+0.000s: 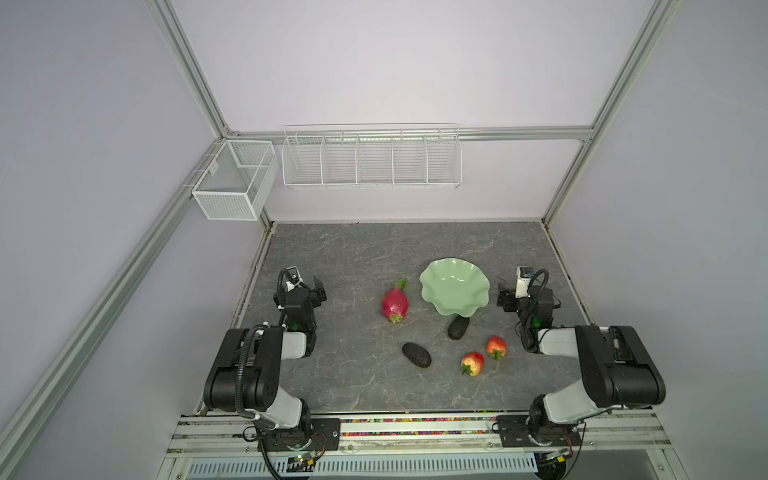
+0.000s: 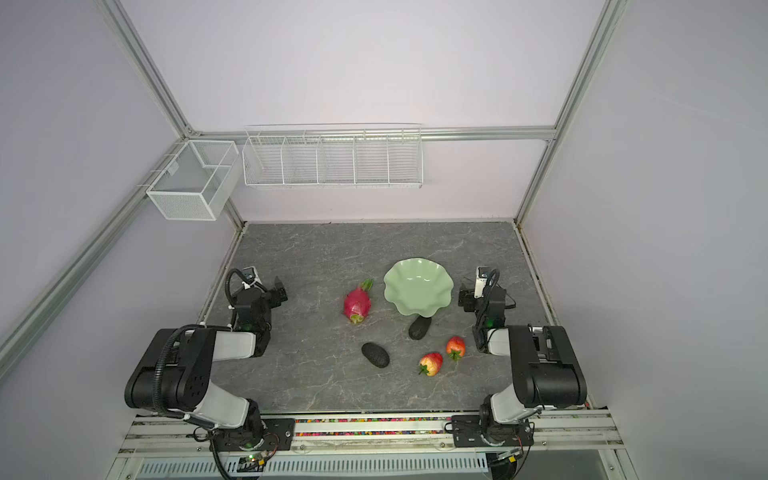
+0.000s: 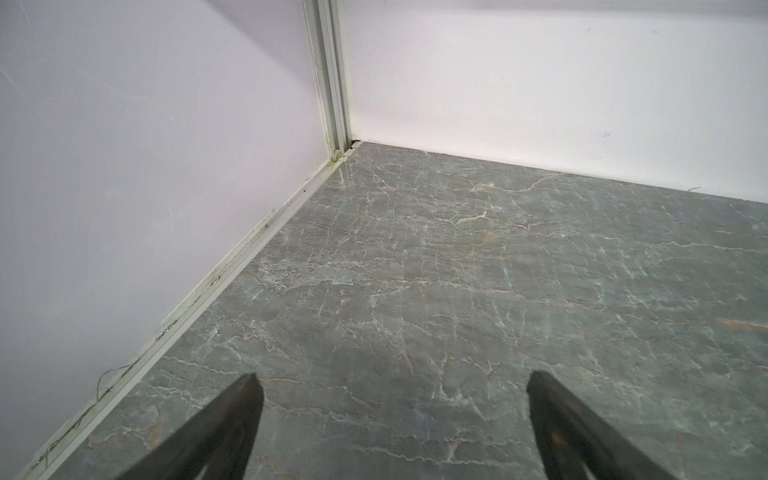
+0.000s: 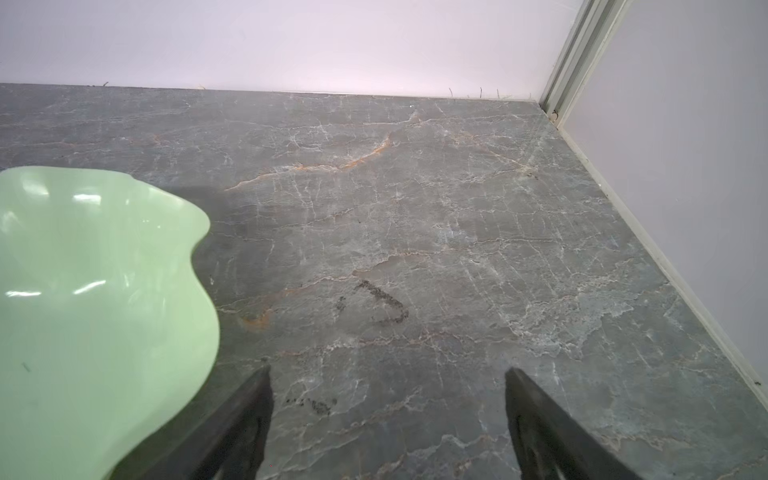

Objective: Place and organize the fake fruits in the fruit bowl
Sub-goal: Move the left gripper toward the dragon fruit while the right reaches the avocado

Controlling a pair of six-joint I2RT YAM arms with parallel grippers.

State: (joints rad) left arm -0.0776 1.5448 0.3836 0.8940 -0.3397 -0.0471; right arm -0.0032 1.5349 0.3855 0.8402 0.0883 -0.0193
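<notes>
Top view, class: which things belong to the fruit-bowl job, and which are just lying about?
Job: fruit bowl, dragon fruit, avocado by the bowl, front avocado, front strawberry, back strawberry.
Lying about: mesh basket, divided wire rack.

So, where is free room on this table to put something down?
Free: the strip between the back wall and the fruit bowl; the patch between the left arm and the dragon fruit. Crowded: in front of the bowl, around avocados and strawberries.
</notes>
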